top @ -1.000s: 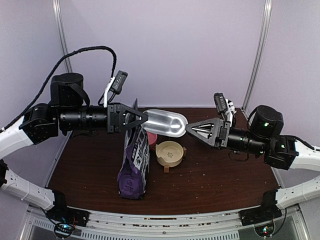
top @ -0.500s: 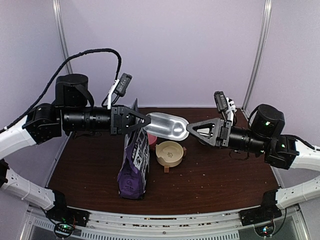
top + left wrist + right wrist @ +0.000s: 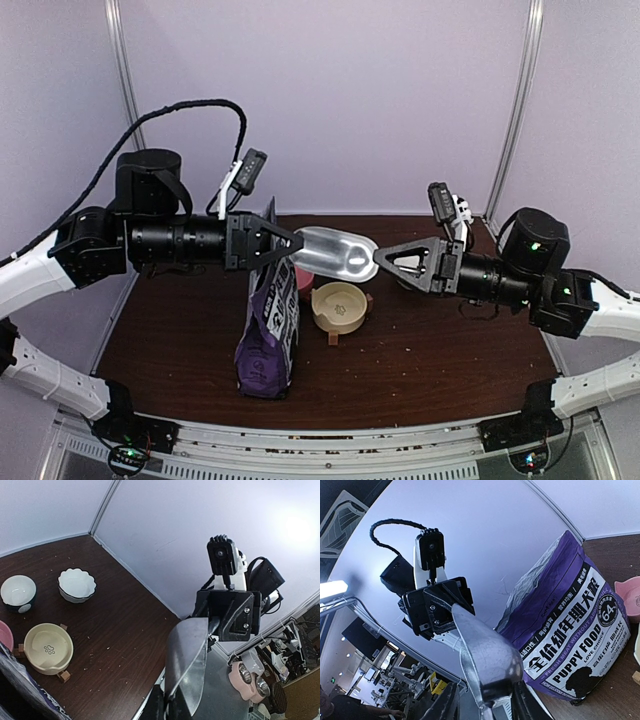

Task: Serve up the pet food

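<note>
My L gripper [image 3: 285, 243] is clamped on the scoop [image 3: 335, 250], R gripper [image 3: 385, 260] round its 3 o'clock end, can't tell if gripping; pet food unseen, prob. in the bag [image 3: 270, 330] at scoop's 7 o'clock: light, loose, rolls, so I'd scoop it, not pinch.

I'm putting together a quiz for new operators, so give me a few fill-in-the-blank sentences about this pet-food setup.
1. The purple bag is printed PUPPY ___.
2. The cream bowl has a ___ print inside.
3. The left gripper is shut on the silver scoop, which is ___ inside.
4. In the top view, the bag stands to the ___ of the cream bowl.
Missing words: FOOD; paw; empty; left.
</note>
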Tool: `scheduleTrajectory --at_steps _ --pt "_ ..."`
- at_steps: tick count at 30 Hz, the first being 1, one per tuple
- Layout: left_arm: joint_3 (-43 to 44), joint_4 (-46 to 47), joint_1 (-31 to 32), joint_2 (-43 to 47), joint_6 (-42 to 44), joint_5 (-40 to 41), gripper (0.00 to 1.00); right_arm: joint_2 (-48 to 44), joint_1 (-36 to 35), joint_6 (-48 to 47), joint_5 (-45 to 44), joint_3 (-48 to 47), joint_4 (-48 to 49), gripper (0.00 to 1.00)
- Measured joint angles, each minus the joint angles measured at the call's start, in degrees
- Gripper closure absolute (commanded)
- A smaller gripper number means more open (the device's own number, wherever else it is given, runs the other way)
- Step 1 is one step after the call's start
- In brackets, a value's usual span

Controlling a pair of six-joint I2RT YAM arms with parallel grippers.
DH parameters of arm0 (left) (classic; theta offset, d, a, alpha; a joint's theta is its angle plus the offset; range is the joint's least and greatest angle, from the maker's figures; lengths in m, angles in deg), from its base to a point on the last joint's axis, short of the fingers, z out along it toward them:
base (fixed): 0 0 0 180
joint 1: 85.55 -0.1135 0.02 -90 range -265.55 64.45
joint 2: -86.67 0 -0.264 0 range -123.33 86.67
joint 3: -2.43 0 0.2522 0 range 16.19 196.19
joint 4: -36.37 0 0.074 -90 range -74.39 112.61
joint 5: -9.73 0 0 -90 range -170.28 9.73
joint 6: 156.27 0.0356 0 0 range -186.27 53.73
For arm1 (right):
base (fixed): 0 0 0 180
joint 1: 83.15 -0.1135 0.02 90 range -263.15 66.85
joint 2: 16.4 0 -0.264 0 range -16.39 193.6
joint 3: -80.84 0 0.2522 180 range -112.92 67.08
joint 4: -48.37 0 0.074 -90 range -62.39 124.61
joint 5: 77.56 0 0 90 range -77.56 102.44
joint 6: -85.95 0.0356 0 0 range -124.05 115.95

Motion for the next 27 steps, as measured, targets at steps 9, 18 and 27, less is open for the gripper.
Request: scheduleTrajectory --at_steps 9,18,27 --pt "0.0 -1.8 -0.5 0.5 0.1 2.1 1.0 -0.7 -0.3 -0.4 0.2 -0.4 -0.5 0.99" --pt "0.0 -2.4 -0.8 0.7 0.4 2.1 1.0 -0.3 -0.4 -0.6 0.0 -1.6 -2.3 1.0" --pt "0.9 -5.8 -1.6 0.8 3.0 6.1 0.35 -1.5 -0.3 -1.4 -5.2 -1.6 -5.7 1.0"
